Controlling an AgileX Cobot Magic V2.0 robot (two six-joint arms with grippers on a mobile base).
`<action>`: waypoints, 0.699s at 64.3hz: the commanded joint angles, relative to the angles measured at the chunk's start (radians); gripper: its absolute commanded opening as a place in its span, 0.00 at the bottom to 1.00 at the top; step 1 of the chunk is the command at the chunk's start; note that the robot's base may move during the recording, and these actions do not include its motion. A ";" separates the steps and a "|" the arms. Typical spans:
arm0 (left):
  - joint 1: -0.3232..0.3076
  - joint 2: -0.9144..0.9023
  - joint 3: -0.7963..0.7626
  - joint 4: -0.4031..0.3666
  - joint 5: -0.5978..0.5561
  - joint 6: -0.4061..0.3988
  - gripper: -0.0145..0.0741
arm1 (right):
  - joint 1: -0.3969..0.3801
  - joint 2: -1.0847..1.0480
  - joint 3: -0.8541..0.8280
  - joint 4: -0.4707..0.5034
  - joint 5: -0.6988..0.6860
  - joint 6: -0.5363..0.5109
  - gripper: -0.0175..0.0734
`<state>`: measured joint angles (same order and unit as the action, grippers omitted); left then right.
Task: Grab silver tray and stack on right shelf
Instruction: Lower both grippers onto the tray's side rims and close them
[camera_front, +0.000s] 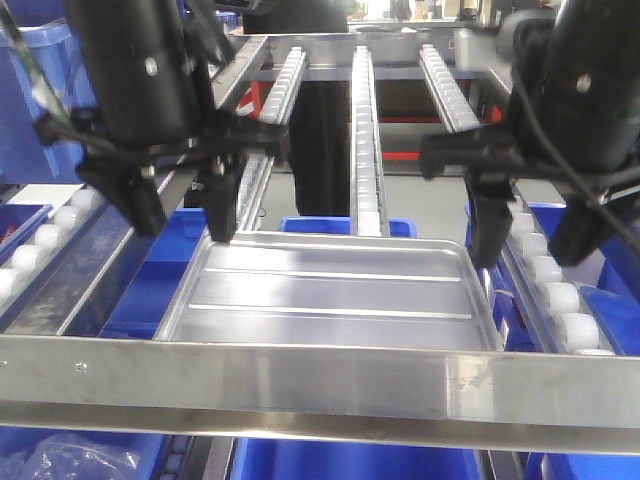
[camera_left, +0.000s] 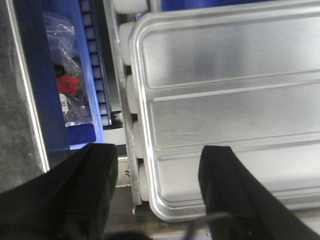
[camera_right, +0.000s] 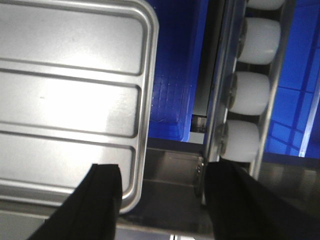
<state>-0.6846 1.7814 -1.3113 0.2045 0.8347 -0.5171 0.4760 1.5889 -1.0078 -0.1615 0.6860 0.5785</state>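
Tray (camera_front: 330, 295) is laid on the shelf (camera_front: 300, 375); left gripper (camera_front: 182, 210) and right gripper (camera_front: 530, 230) are spread wide astride its side rims, empty; only withdrawal is judged left

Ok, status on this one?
Both open: left gripper straddles one rim, right gripper the other. Silver tray flat on right shelf. No obstruction seen.

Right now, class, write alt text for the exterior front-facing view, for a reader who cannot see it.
A silver tray lies on a steel roller shelf, just behind its front crossbar. The left pincer and right pincer, both open, hang at the tray's left and right rims, with blue crates below.
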 joint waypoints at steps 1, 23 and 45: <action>0.003 -0.030 -0.034 0.019 -0.042 -0.014 0.49 | -0.008 -0.015 -0.032 -0.015 -0.064 -0.001 0.71; 0.022 0.048 -0.034 0.008 -0.067 -0.014 0.49 | -0.008 0.059 -0.032 -0.015 -0.104 -0.025 0.71; 0.028 0.105 -0.034 0.002 -0.086 -0.031 0.49 | -0.008 0.133 -0.032 -0.015 -0.143 -0.026 0.71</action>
<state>-0.6587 1.9147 -1.3201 0.2036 0.7730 -0.5344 0.4713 1.7483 -1.0106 -0.1615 0.5805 0.5637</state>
